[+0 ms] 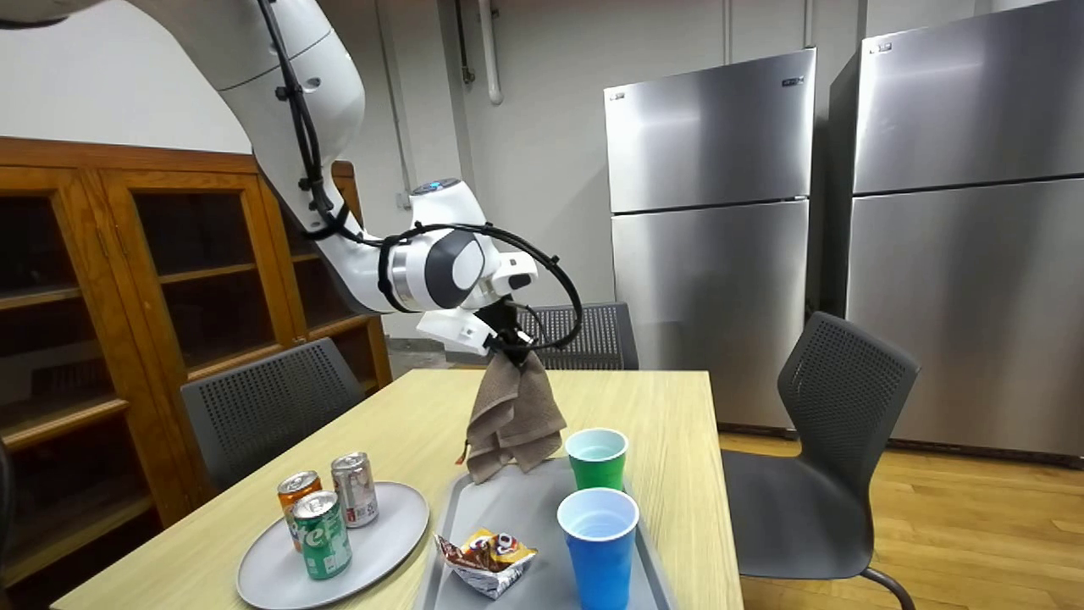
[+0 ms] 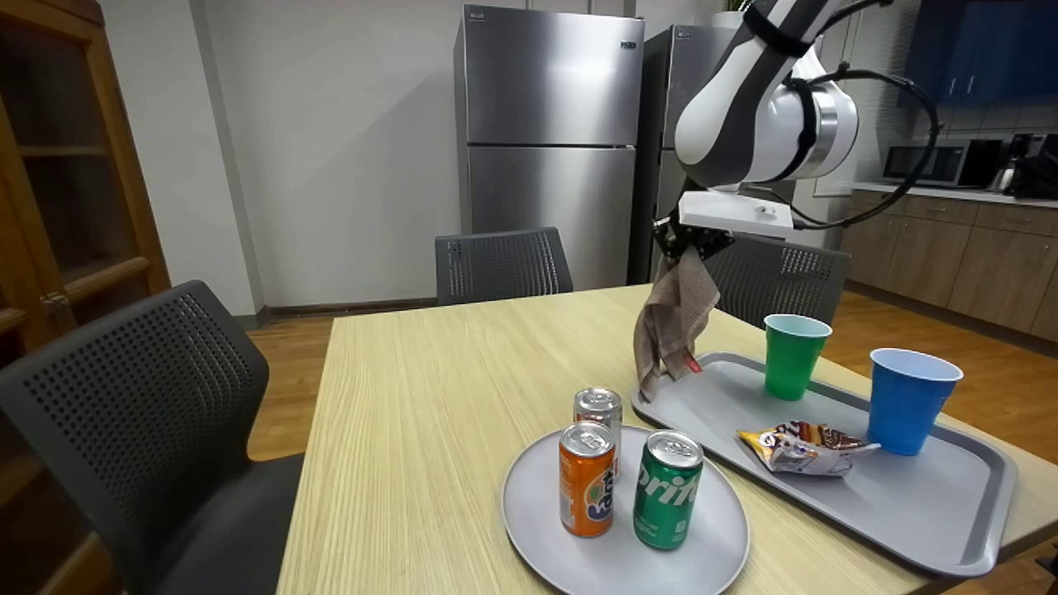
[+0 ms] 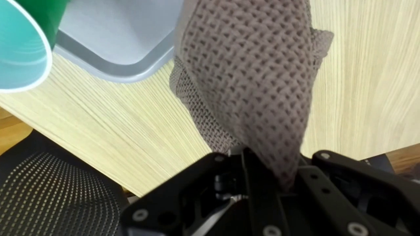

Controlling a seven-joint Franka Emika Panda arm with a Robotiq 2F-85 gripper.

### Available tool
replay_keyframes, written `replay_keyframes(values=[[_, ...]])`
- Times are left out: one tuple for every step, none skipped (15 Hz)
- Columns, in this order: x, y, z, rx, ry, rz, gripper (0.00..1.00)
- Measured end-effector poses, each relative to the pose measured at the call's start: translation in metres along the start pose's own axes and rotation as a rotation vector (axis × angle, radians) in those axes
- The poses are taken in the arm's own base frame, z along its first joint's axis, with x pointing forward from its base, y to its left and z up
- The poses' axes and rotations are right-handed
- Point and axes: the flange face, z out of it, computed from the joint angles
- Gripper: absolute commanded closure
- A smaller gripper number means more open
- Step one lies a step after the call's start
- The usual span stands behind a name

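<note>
Wrist view: gray-brown, coarse-textured cloth

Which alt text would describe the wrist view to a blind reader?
A black gripper pinches a brown woven cloth over a pale wooden table. A grey tray and a green cup show partly at upper left, a black chair at lower left.

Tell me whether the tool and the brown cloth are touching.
Touching. The wrist view shows the tool closed on the brown cloth, whose narrowed end runs in and is pinched between the jaws.
</note>
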Motion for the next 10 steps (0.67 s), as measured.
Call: replay_keyframes(values=[[0.002, -0.004, -0.004, 0.008, 0.009, -0.003, 0.99], [0.003, -0.008, -0.008, 0.016, 0.017, -0.007, 0.99], [0.004, -0.012, -0.011, 0.023, 0.024, -0.01, 0.99], [0.005, -0.016, -0.013, 0.029, 0.03, -0.014, 0.99], [0.005, -0.02, -0.014, 0.036, 0.035, -0.018, 0.99], [0.005, -0.023, -0.015, 0.042, 0.039, -0.023, 0.99], [0.005, -0.027, -0.016, 0.047, 0.042, -0.027, 0.99], [0.005, -0.032, -0.016, 0.053, 0.044, -0.032, 0.99], [0.005, -0.036, -0.017, 0.059, 0.047, -0.036, 0.99], [0.006, -0.04, -0.018, 0.064, 0.049, -0.04, 0.99]])
